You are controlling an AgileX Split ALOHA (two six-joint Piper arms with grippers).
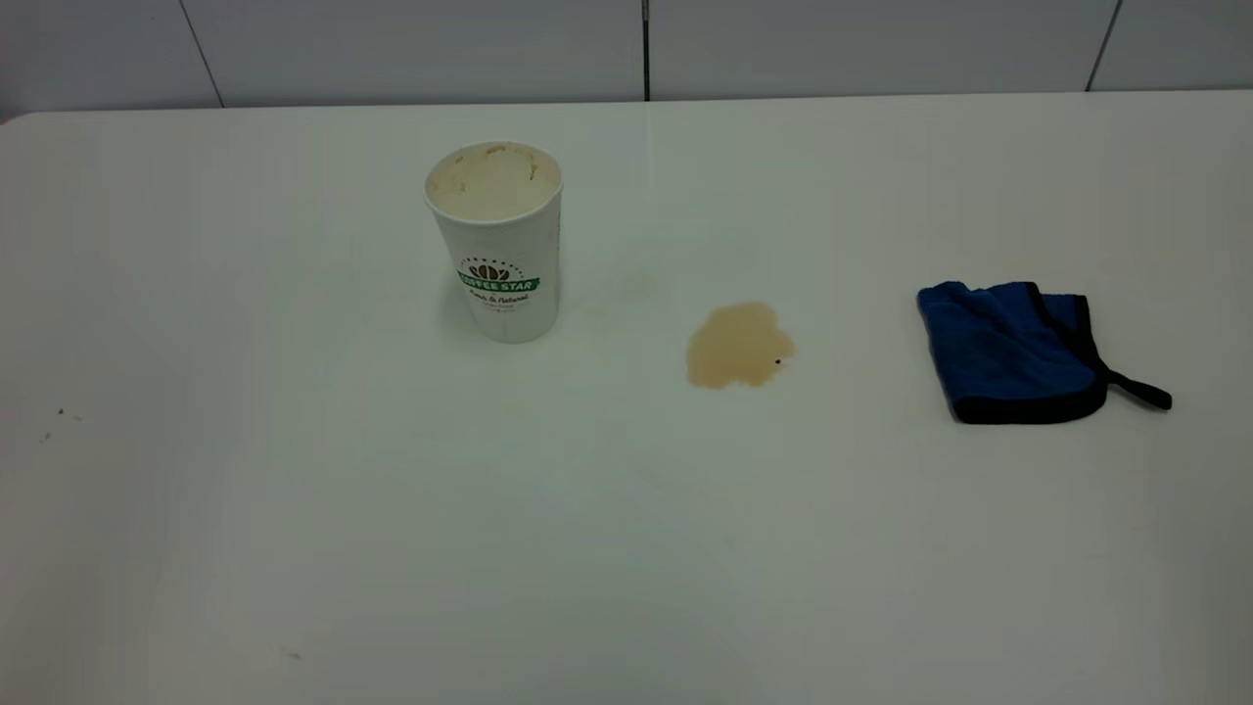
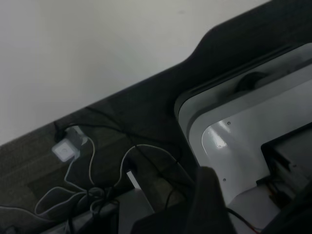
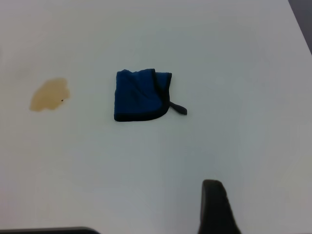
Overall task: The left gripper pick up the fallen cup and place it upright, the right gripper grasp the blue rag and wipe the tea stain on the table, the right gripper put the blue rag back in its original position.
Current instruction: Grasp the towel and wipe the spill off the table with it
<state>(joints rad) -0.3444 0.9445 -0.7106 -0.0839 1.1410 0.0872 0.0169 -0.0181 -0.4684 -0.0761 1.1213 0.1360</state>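
Exterior view: cup (image 1: 496,245) upright, tea stain (image 1: 737,346) unwiped, blue rag (image 1: 1013,352) apart (jaws' state unclear).

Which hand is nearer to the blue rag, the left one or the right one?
Right. Its wrist view looks down on the blue rag, one finger showing at the picture's edge. The left wrist view shows the table's edge, floor and cables, away from the rag.

The table (image 1: 294,539) lay open around the upright cup (image 1: 496,245), the tea stain (image 1: 736,346) and the blue rag (image 1: 1013,352), all standing well apart. Nothing crowded the rag from above or beside.
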